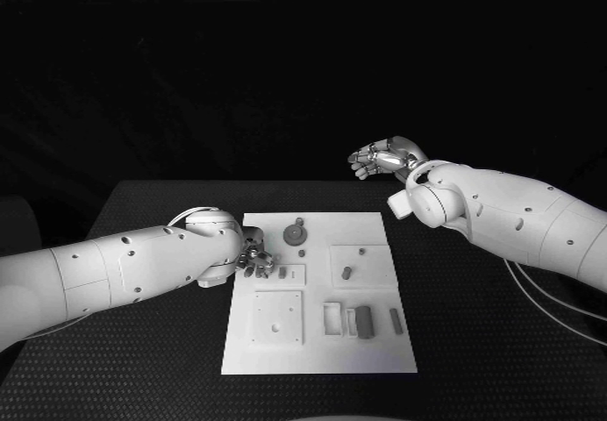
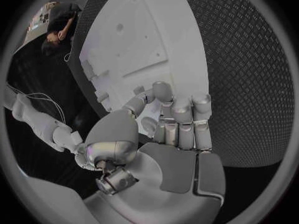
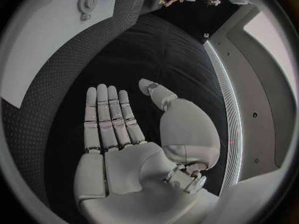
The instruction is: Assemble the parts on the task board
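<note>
Black, ribbed matting covers the worktop (image 1: pixel 152 351), and the white task board (image 1: pixel 317 360) lies in the middle of it, its long side running away from me. On the board I can see a round gear-like part (image 1: pixel 294 233) near the far edge, a small peg (image 1: pixel 346 273) on a raised square plate right of centre, and a row of upright bar-shaped parts (image 1: pixel 364 321) nearer to me on the right. A square plate (image 1: pixel 276 317) sits on the near left of the board.

My left hand (image 1: pixel 257 260) is down at the board's left edge, just beside the far half. From the left wrist view its fingers (image 2: pixel 181 119) are curled inward over the palm; I cannot make out anything between them.

My right hand (image 1: pixel 383 159) is raised beyond the far right corner of the board, well apart from every part. The right wrist view shows its fingers (image 3: pixel 109 114) straight and side by side, thumb spread out, palm bare, holding nothing.
</note>
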